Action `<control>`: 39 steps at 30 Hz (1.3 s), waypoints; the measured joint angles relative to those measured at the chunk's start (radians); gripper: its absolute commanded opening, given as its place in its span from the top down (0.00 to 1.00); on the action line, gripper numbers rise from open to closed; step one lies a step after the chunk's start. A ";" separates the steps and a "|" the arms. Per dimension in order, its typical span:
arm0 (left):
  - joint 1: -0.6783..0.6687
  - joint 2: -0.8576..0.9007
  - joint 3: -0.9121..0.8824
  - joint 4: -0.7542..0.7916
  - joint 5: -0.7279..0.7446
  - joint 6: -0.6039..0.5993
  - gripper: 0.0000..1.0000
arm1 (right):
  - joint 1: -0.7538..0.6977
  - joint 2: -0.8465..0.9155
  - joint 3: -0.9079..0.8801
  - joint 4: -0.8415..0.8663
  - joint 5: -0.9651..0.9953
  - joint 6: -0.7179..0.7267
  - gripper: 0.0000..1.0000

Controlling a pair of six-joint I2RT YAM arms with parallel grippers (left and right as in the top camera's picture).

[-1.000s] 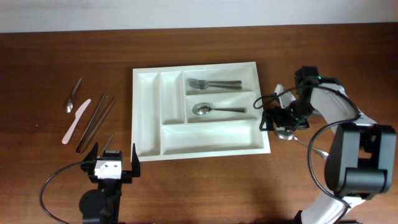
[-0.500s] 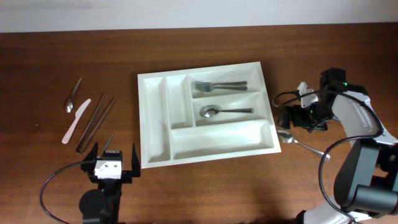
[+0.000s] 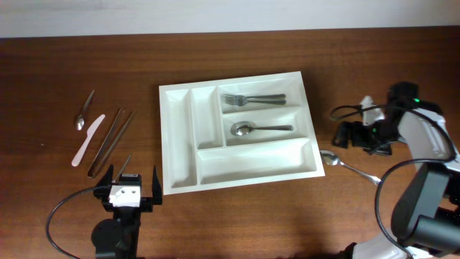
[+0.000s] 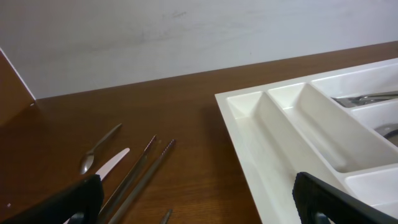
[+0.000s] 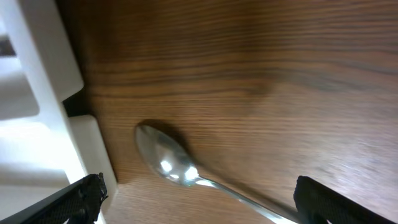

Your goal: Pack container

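Tabletop (image 3: 57, 201): right claw (image 3: 343, 135) withdrew from container (image 3: 176, 137).

Steel spoon (image 5: 166, 163) on wooden table (image 5: 249, 74), just beside white container (image 5: 43, 81) corner, right gripper (image 5: 200, 205) spread wide

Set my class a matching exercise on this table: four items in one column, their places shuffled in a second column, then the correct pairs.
Items
1. silver metal forks
2. pale pink plastic knife
3. pair of long dark sticks
4. large silver metal spoon on the wood

Places
A. right of the white plastic cutlery tray
B. between the knife and the tray
C. top long compartment of the tray
D. left of the sticks

Pairs: 1-C, 2-D, 3-B, 4-A
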 measured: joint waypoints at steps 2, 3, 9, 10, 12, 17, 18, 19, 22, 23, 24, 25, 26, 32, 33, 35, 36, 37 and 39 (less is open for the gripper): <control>0.000 0.000 0.000 0.000 0.000 0.000 0.01 | -0.026 -0.009 0.000 -0.008 -0.005 0.003 0.01; 0.000 0.000 0.000 0.000 0.000 0.000 0.01 | -0.037 -0.012 0.000 -0.016 -0.006 0.003 0.01; 0.000 0.000 0.000 0.000 0.000 0.000 0.01 | -0.055 -0.014 0.000 -0.069 -0.009 0.010 0.01; 0.000 0.000 0.000 0.000 0.000 0.000 0.01 | -0.055 -0.014 0.000 -0.080 -0.009 0.010 0.01; 0.000 0.000 0.000 0.000 0.000 0.000 0.01 | -0.055 -0.014 0.000 -0.104 -0.007 0.016 0.01; 0.000 0.000 0.000 0.000 0.000 0.000 0.01 | -0.055 -0.014 -0.002 -0.163 0.020 0.043 0.01; 0.000 0.000 0.000 0.000 0.000 0.000 0.01 | -0.055 -0.014 -0.002 -0.173 0.030 0.049 0.01; 0.000 0.000 0.000 0.000 0.000 0.000 0.01 | -0.055 -0.014 -0.002 -0.184 0.036 0.057 0.01; 0.000 0.000 0.000 0.000 0.000 0.000 0.01 | -0.055 -0.014 -0.002 -0.200 0.053 0.070 0.01; 0.000 0.000 0.000 0.000 0.000 0.000 0.01 | -0.055 -0.014 -0.002 -0.202 0.056 0.071 0.01; 0.000 0.000 0.000 0.000 0.000 0.000 0.01 | -0.055 -0.014 -0.002 -0.203 0.062 0.072 0.01; 0.000 0.000 0.000 0.000 0.000 0.000 0.01 | -0.055 -0.014 -0.002 -0.204 0.068 0.074 0.01; 0.000 0.000 0.000 0.000 0.000 0.000 0.01 | -0.055 -0.014 -0.002 -0.203 0.074 0.074 0.01; 0.000 0.000 0.000 0.000 0.000 0.000 0.01 | -0.055 -0.013 -0.003 -0.164 0.086 0.074 0.01; 0.000 0.000 0.000 0.000 0.000 0.000 0.01 | -0.055 -0.013 -0.003 -0.155 0.086 0.073 0.01; 0.000 0.000 0.000 0.000 0.000 0.000 0.01 | -0.055 -0.008 -0.003 -0.137 0.086 0.067 0.01; 0.000 0.000 0.000 0.000 0.000 0.000 0.01 | -0.055 -0.003 -0.003 -0.128 0.086 0.065 0.01; 0.000 0.000 0.000 0.000 0.000 0.000 0.01 | -0.055 0.003 -0.004 -0.117 0.086 0.062 0.01; 0.000 0.000 0.000 0.000 0.000 0.000 0.01 | -0.051 0.017 -0.008 -0.100 0.087 0.053 0.01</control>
